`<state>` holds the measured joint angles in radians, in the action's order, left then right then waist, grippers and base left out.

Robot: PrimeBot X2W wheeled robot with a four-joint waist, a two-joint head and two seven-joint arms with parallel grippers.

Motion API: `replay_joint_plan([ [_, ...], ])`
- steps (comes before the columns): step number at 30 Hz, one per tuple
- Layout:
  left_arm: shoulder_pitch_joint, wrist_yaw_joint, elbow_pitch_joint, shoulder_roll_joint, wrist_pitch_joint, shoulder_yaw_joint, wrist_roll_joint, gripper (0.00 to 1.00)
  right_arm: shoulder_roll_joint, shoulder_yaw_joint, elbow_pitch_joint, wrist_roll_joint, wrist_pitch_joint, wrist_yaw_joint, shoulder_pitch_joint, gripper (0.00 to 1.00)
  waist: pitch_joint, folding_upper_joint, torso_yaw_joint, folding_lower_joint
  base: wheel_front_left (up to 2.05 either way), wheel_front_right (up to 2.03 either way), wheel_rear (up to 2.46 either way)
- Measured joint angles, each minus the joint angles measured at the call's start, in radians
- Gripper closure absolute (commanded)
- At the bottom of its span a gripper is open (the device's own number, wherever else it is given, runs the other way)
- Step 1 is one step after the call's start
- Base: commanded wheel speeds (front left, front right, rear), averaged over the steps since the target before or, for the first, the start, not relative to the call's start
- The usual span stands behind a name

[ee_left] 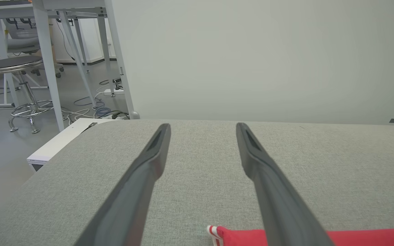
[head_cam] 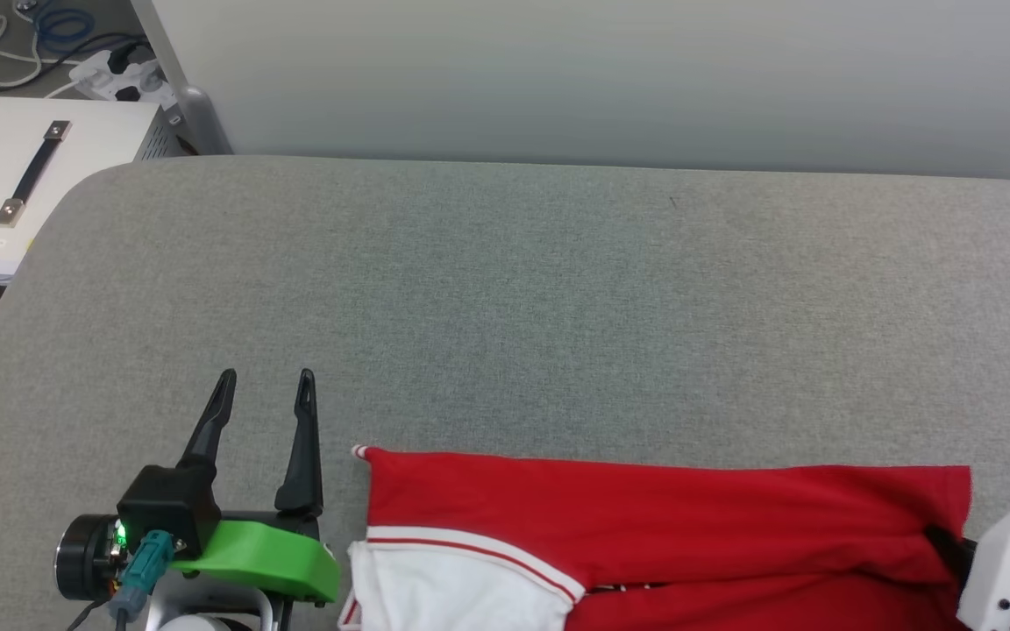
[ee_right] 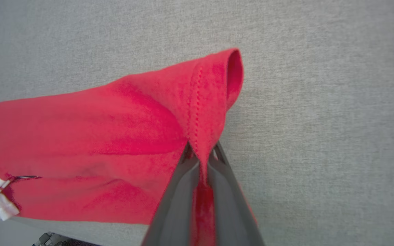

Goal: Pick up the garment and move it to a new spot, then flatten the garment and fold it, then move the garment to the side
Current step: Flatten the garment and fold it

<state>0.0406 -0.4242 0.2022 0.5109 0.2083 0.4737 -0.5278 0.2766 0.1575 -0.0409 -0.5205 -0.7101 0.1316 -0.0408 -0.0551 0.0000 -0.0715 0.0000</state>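
Jersey in red is lying along the near edge of the grey surface, its upper fold running straight across and a white sleeve panel showing toward the surface's near-left end. At the surface's near-right end the right gripper is pinching the hem. Its fingers are closed almost together on a ridge of red cloth, and the hem corner is standing up in a small loop above the tips. Gripping at the very edge is likely giving the arm a handle for lifting or dragging the cloth without bunching the middle.

Over the surface's near-left part the left gripper is hovering with its fingers spread wide and nothing between them. The tips are pointing toward the surface's far edge, just beside the jersey's striped corner but apart from it. It appears to be waiting high above the surface while the right gripper moves the cloth alone. The broad far part of the surface is offering room for the new spot.
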Motion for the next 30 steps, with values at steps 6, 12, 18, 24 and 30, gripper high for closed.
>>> replay_joint_plan([
  [6,-0.005,0.000,-0.004,-0.001,0.007,0.001,-0.002,0.00,0.027,0.122,-0.028,0.009,-0.021,0.000,-0.003,1.00,0.020,0.0000,0.017,0.0000,0.00,0.00,0.00],
  [12,-0.018,0.000,-0.006,-0.001,0.007,0.003,-0.003,0.00,0.026,0.203,-0.040,0.015,-0.038,0.000,-0.004,1.00,0.034,0.0000,0.032,0.0000,0.00,0.00,0.00],
  [18,-0.019,-0.003,-0.004,0.002,0.006,0.004,-0.003,0.00,-0.072,0.215,-0.014,-0.153,-0.119,0.000,0.002,1.00,0.044,0.0000,0.042,0.0000,0.00,0.00,0.00],
  [24,-0.019,-0.004,-0.002,0.007,0.002,0.005,-0.003,0.00,-0.176,0.208,0.023,-0.384,-0.245,0.000,0.007,1.00,0.045,0.0000,0.037,0.0000,0.00,0.00,0.00],
  [30,-0.017,-0.004,-0.001,0.006,0.002,0.010,-0.003,0.00,-0.217,0.138,0.013,-0.576,-0.305,0.000,0.014,1.00,0.039,0.0000,0.020,0.0000,0.00,0.00,0.00],
])
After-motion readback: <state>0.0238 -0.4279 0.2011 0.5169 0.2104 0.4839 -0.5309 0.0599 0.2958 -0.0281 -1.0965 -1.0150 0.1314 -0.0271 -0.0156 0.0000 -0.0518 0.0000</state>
